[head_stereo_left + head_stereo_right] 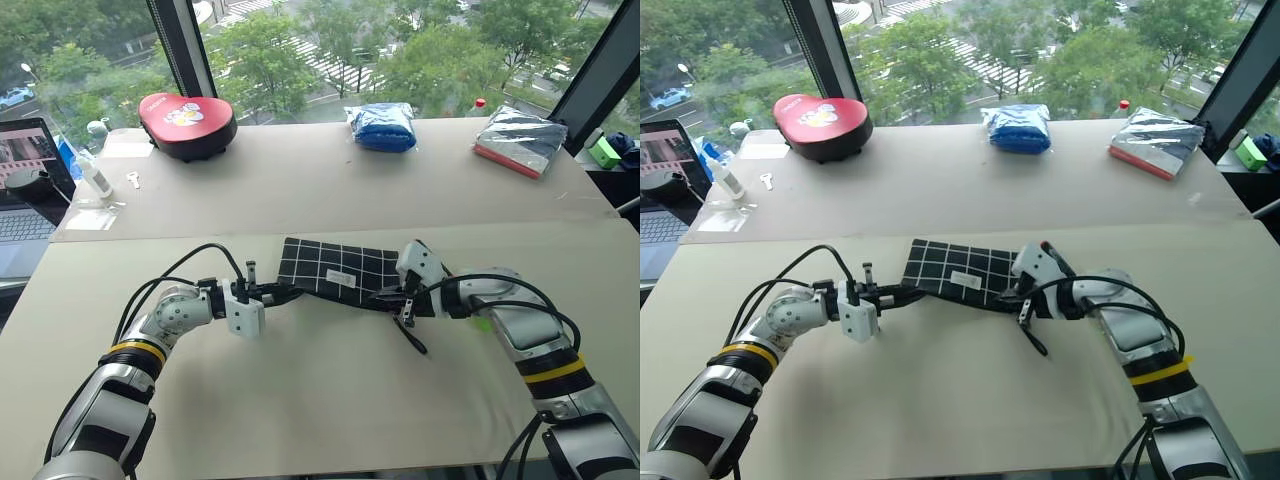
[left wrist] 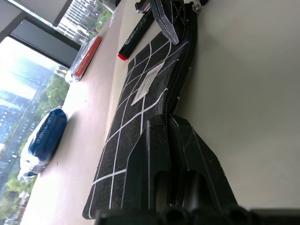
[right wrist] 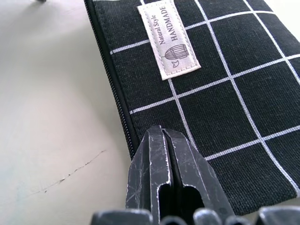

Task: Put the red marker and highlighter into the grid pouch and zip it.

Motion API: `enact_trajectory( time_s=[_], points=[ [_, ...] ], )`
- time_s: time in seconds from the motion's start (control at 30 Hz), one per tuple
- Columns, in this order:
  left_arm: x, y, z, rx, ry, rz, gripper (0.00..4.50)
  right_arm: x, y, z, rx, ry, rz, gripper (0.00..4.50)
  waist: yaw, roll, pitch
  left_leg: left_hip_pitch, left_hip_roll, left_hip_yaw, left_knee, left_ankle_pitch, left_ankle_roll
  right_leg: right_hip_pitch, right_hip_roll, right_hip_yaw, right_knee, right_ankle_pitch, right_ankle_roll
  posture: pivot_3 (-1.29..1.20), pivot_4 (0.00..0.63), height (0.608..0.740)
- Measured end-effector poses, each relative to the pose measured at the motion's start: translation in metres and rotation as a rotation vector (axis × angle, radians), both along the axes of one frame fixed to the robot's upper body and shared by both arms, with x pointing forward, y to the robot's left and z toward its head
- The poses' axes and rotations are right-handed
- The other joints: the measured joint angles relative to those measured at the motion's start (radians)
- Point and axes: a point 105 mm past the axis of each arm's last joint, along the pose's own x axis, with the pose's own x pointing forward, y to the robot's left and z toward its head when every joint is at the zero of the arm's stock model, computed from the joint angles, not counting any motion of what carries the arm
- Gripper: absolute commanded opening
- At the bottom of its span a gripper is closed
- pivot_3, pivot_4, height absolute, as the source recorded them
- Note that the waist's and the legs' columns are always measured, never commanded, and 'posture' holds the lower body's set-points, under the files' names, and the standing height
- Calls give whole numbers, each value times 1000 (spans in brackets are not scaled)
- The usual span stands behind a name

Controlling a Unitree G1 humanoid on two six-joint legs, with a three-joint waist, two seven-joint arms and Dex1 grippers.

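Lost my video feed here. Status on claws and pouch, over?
Left claw and right claw both shut on the grid pouch zipper edge. Red marker beside pouch, not in. Nothing in the way.

Matt woven-cloth grid pouch (image 3: 220, 89), scuffed black plastic fingers (image 3: 154, 173)

I see two pale tables (image 1: 300, 400) set edge to edge, the near one beige, the far one running along the window. On the near one the grid pouch (image 1: 335, 268) is held tilted near the seam, white label up, and the red marker (image 2: 136, 33) lies on the surface just beside the pouch's far edge. On the far table a red heart-shaped case (image 1: 186, 124) sits at my left, a blue bundle in clear wrap (image 1: 382, 127) near the middle, and a silvery packet with a red edge (image 1: 520, 141) at my right. A small white bottle (image 1: 95, 178) and a laptop (image 1: 28, 190) sit at the far left.
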Motion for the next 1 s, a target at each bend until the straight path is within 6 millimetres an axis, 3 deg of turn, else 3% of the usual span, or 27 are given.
enact_trajectory(
  time_s=[0.1,0.27,0.4,0.6,0.83,1.0],
  points=[
    [-8,5,-7,52,139,-2,0,13,4,18,127,1,-62,1492,-16,0,0,0,0,0,0,0,0,-1,0,1,1,0,0,0,150,740],
    [-23,12,-17,89,332,31,0,27,-6,65,311,-29,-128,3181,-20,0,0,0,1,0,-2,0,0,-2,1,2,1,0,0,0,150,740],
    [-32,19,-13,132,432,92,0,12,-12,79,400,55,-71,3181,-16,0,0,-1,1,0,-2,0,0,-4,2,2,1,0,0,0,150,740],
    [-34,24,-5,110,562,288,0,-5,-34,74,274,29,-68,3181,-12,0,0,-1,1,1,-2,-1,0,-4,2,2,2,0,0,0,150,740],
    [-49,4,1,68,638,371,0,-16,-18,54,158,-3,23,3181,-12,0,0,-1,2,3,-2,0,-1,-5,1,3,4,0,0,0,150,740],
    [-56,2,-5,97,662,411,0,-15,1,49,171,-33,75,3181,-10,0,0,-1,2,3,-2,0,-1,-5,1,3,4,0,-1,0,150,740]
  ],
)
